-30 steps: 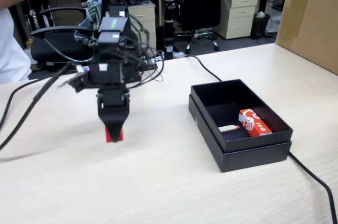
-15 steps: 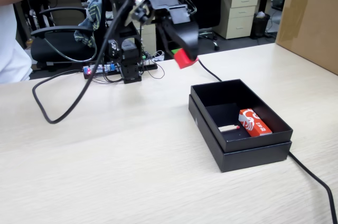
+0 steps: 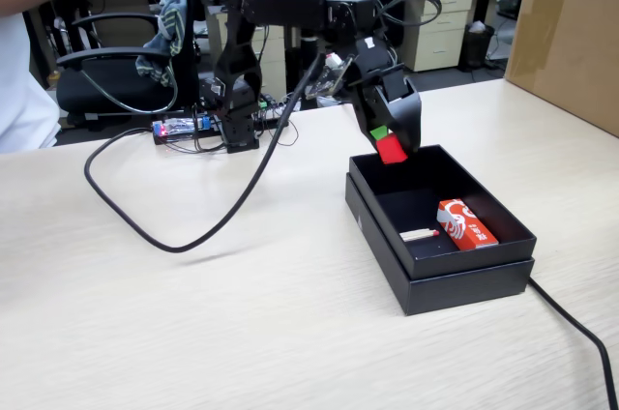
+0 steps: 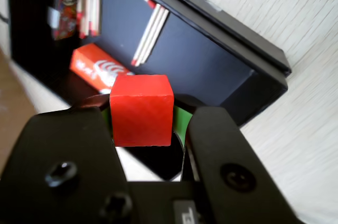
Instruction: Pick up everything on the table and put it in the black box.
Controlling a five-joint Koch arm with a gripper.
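Note:
My gripper (image 3: pixel 392 147) is shut on a red cube (image 3: pixel 391 151), held in the air just above the far left corner of the open black box (image 3: pixel 372 212). In the wrist view the red cube (image 4: pixel 141 110) sits clamped between the two black jaws with green pads (image 4: pixel 182 123), above the box interior (image 4: pixel 200 60). Inside the box lie a red and white matchbox (image 3: pixel 467 224) and loose matchsticks (image 3: pixel 419 234). The wrist view also shows the matchbox (image 4: pixel 97 68) and matchsticks (image 4: pixel 150 34).
A thick black cable (image 3: pixel 193 226) loops over the table at left from the arm base (image 3: pixel 237 130). Another cable (image 3: pixel 580 328) runs off the box's front right. A cardboard box (image 3: pixel 571 33) stands at the far right. Office chairs and desks are behind.

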